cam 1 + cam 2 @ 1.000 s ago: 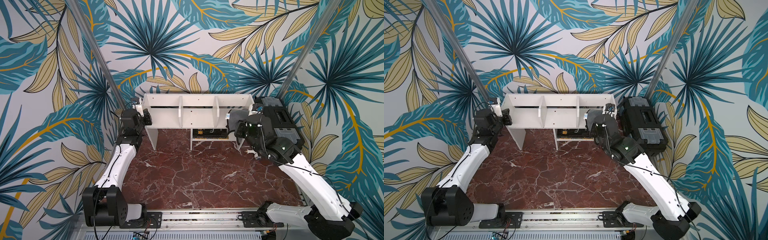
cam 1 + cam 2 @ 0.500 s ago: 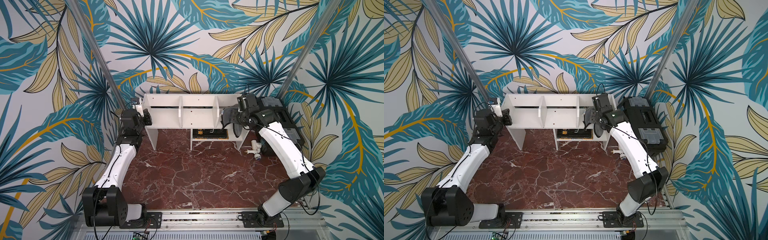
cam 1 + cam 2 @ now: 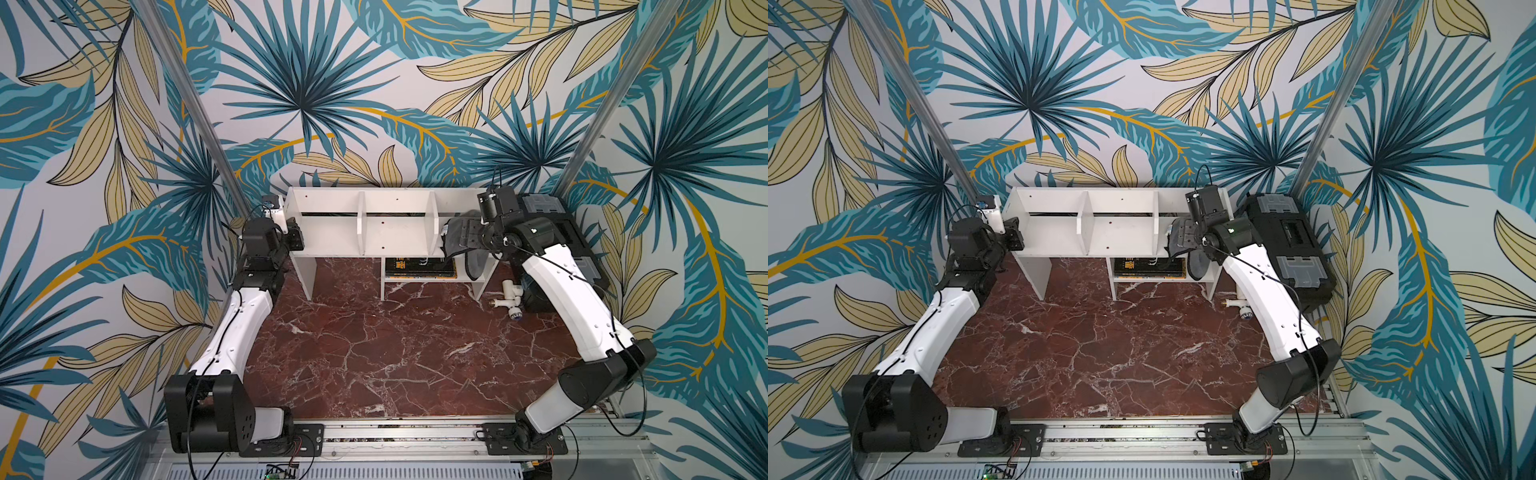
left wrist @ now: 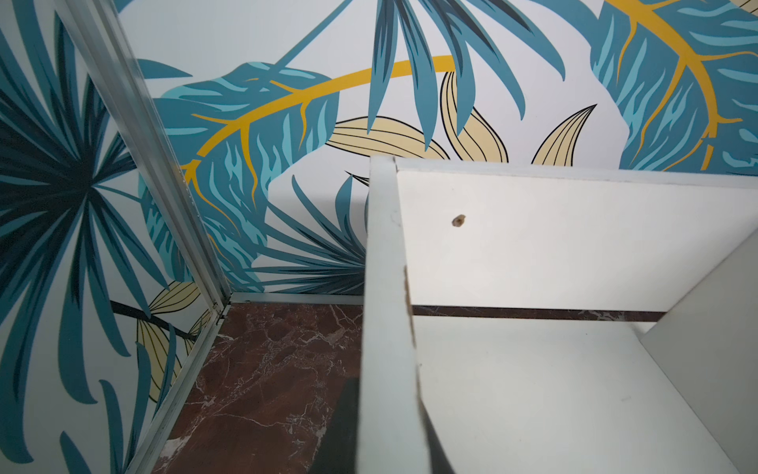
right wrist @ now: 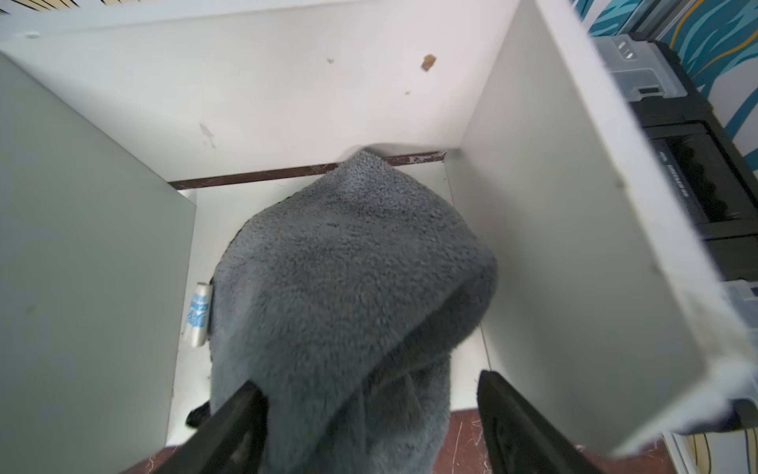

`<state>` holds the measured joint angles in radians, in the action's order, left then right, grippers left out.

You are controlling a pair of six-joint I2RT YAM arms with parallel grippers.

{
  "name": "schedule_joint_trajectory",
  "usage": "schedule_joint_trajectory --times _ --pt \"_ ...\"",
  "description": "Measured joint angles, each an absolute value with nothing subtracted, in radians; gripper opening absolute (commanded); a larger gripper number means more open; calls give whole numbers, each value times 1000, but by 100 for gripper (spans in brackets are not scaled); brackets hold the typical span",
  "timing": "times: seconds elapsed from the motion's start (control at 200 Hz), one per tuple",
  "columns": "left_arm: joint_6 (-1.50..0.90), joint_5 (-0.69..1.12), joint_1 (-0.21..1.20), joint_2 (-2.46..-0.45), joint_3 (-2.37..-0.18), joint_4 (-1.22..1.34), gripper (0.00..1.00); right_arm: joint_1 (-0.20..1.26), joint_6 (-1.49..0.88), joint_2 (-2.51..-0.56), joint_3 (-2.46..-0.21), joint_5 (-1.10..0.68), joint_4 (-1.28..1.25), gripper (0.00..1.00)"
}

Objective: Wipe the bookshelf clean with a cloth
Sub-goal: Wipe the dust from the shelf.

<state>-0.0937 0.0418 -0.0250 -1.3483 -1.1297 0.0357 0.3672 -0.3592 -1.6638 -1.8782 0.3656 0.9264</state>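
— Where's the cloth point(image 5: 348, 287)?
— In the right-end top compartment of the bookshelf point(image 3: 395, 232), which stands along the far edge of the counter point(image 3: 374, 353). It spills over the front lip.
— Gripped?
— No. The right tool point(image 5: 371, 385) gapes wide, one finger against the cloth, the other clear of it.
— And the left tool point(image 4: 389, 410)?
— Clamped on the bookshelf's left end panel.
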Motion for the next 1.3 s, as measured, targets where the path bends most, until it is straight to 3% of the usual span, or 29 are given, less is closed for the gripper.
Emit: schedule_joint_trajectory --times 0.08,0.155,0.421,0.621,0.921,1.302 --pt "-94 42 -25 -1348 -1130 36 0 366 -358 -1703 -1868 337 885 42" --pt "-94 42 -25 -1348 -1130 36 0 366 -363 -1713 -1827 299 839 27" --pt "-94 42 -25 -1348 -1130 36 0 394 -407 -1574 -1614 293 726 0" --pt "-93 42 -25 -1348 -1130 36 0 354 -378 -1581 -1669 380 841 0" --pt "-93 41 -25 -1348 -1130 36 0 358 -354 -1636 -1725 98 787 0" --pt "-93 41 -25 -1348 -1130 36 0 360 -269 -1749 -2094 91 752 0"
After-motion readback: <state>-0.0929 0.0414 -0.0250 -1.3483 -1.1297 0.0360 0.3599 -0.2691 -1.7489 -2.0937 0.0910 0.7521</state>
